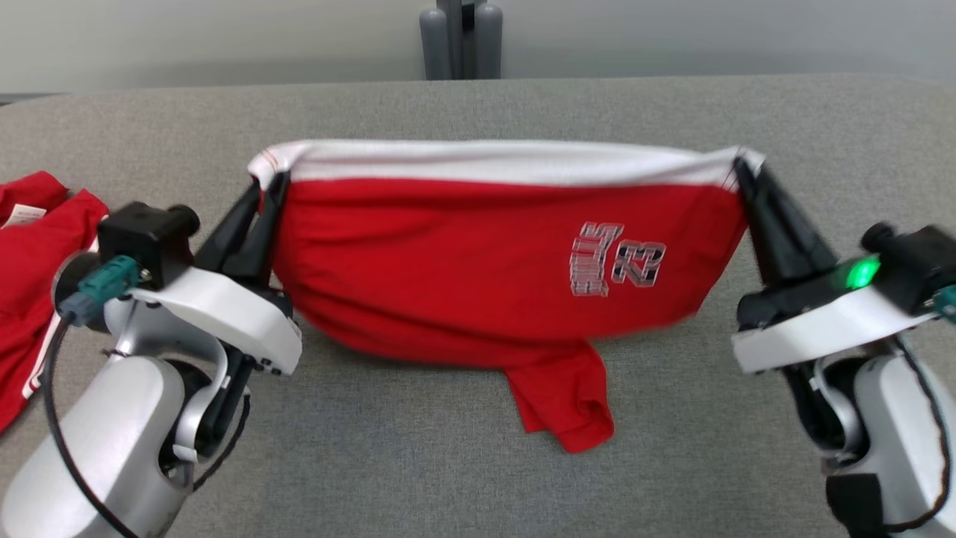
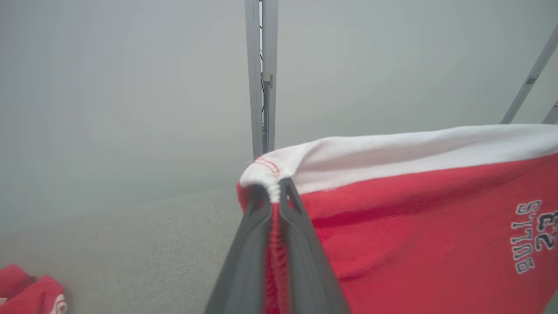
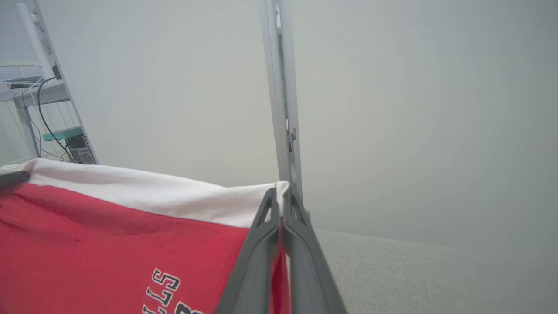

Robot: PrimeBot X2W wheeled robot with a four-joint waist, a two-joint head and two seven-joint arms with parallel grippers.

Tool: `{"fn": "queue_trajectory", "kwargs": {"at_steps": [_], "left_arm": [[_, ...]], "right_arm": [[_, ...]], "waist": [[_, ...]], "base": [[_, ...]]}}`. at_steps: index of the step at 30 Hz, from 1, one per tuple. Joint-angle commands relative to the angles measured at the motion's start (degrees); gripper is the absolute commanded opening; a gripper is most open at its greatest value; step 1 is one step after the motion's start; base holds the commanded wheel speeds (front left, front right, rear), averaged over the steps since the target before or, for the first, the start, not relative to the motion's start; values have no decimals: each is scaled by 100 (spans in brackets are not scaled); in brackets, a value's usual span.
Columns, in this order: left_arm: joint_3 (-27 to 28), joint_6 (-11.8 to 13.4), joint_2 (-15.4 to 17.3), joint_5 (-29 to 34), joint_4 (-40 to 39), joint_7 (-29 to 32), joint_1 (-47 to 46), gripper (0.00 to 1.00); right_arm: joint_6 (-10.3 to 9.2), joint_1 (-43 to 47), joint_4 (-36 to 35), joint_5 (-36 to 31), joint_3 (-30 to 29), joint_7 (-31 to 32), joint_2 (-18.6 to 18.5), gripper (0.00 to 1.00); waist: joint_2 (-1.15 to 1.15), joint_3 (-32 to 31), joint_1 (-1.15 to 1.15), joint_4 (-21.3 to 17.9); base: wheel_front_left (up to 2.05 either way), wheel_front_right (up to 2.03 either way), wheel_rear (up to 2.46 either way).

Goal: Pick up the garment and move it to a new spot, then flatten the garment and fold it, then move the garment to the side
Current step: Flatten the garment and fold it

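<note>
The garment is red with a white band along its top edge and a printed logo. It hangs stretched between my two grippers above the grey table, its lower part and one sleeve resting on the surface. My left gripper is shut on the garment's left top corner. At the opposite end, my right gripper is shut on the right top corner. The left wrist view shows the white hem bunched between the dark fingers.
Another red garment lies crumpled at the table's left edge, also seen as a red garment low in the left wrist view. A grey post stands behind the table's far edge. Shelving with cables stands at the far left.
</note>
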Motion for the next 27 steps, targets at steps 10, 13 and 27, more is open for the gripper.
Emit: {"fn": "queue_trajectory", "kwargs": {"at_steps": [10,13,27], "left_arm": [[350,413,268,478,-1243,-203,-546,0],[418,485,331,569,-1530,-187,-671,0],[374,251,226,379,-1306,78,-1361,0]], "right_arm": [[2,-577,-1753,-247,-379,612,-128,0],[2,-770,-2035,-295,-435,756,-135,0],[2,-1866,-1436,253,-346,1251,-120,0]], "waist": [[0,-369,0,-45],[0,-446,0,-64],[0,-173,0,-155]], "base": [[0,0,0],[0,0,0],[0,0,0]]}}
